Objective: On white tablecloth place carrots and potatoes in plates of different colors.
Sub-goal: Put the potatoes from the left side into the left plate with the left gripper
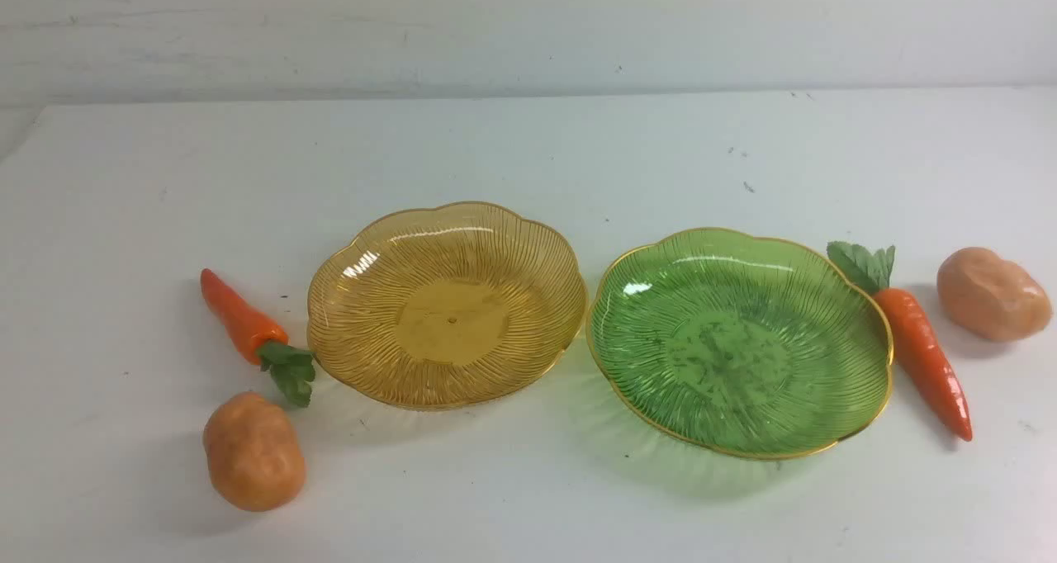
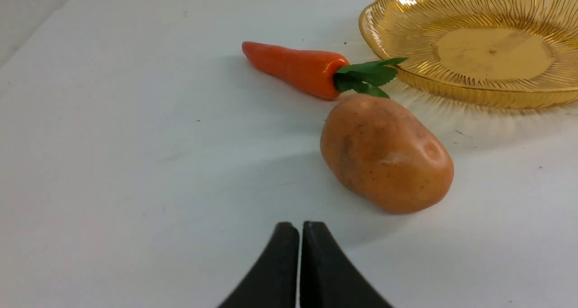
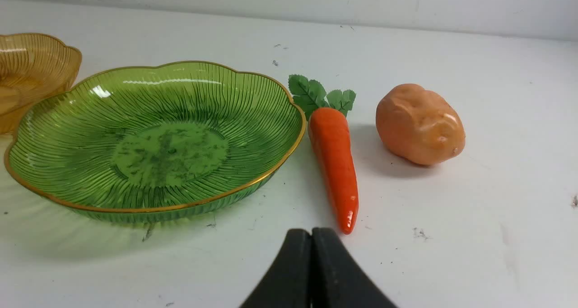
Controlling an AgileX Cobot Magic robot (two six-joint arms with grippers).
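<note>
On the white tablecloth (image 1: 528, 158) stand an amber plate (image 1: 446, 303) and, to its right, a green plate (image 1: 739, 340), both with nothing in them. Left of the amber plate lie a short carrot (image 1: 244, 322) and a potato (image 1: 253, 451). Right of the green plate lie a longer carrot (image 1: 921, 352) and a second potato (image 1: 991, 293). My left gripper (image 2: 300, 229) is shut and holds nothing, a little short of the left potato (image 2: 386, 154) and carrot (image 2: 298, 67). My right gripper (image 3: 311, 235) is shut on nothing, well above and short of the right carrot (image 3: 334, 161). Neither arm shows in the front view.
A pale wall (image 1: 528, 26) rises behind the table's far edge. Small dark specks dot the cloth around the green plate (image 3: 153, 141) and the right potato (image 3: 420, 125). The amber plate's rim (image 2: 469, 91) nearly touches the left carrot's leaves.
</note>
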